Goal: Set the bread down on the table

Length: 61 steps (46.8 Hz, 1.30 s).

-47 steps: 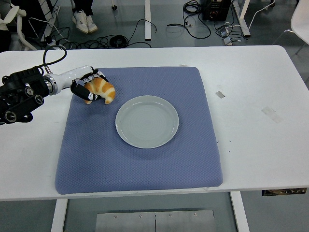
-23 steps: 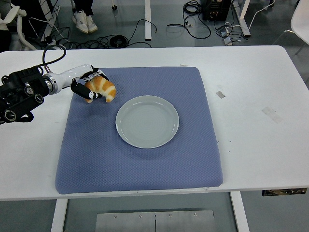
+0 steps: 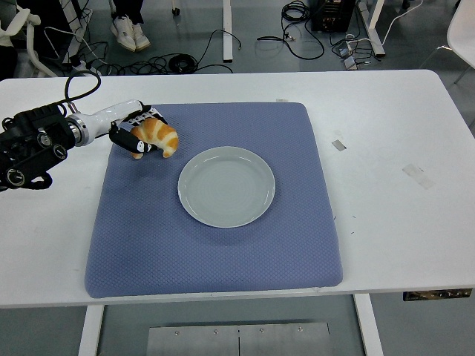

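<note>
A golden croissant-shaped bread [image 3: 156, 137] is held in my left hand [image 3: 137, 135], whose fingers curl around it over the upper left part of the blue mat [image 3: 215, 245]. The left arm [image 3: 33, 144] reaches in from the left edge across the white table [image 3: 386, 148]. An empty pale grey plate [image 3: 226, 186] lies on the mat, just right of and below the bread. I cannot tell whether the bread touches the mat. My right arm does not show.
Bare white table surface runs along both sides of the mat, with small tape marks [image 3: 415, 175] on the right. Cables and a person's shoes [image 3: 128, 33] lie on the floor beyond the far edge.
The left hand with the bread has barely moved; little else changed.
</note>
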Each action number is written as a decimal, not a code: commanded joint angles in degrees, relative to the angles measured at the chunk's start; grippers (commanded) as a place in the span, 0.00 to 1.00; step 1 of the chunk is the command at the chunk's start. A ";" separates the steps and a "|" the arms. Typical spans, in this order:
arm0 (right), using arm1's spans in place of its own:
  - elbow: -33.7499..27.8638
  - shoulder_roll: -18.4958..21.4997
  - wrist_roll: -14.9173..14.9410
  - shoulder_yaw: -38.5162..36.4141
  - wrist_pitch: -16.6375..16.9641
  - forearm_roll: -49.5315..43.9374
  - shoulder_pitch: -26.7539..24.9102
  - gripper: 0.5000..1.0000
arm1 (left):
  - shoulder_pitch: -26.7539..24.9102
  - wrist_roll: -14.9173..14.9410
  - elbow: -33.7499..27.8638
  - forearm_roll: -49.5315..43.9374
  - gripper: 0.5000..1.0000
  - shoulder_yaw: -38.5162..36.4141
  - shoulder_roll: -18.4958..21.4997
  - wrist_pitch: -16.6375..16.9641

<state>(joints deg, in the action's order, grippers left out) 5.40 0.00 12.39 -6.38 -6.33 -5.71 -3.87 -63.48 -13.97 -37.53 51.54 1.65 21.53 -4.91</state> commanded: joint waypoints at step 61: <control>-0.04 0.00 0.01 0.05 0.00 0.00 0.00 1.00 | 0.20 -0.27 1.32 -18.50 0.96 6.69 0.09 0.60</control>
<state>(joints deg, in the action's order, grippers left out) 5.38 0.00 12.39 -6.37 -6.33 -5.71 -3.87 -63.30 -14.22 -36.28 33.00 8.13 21.64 -4.32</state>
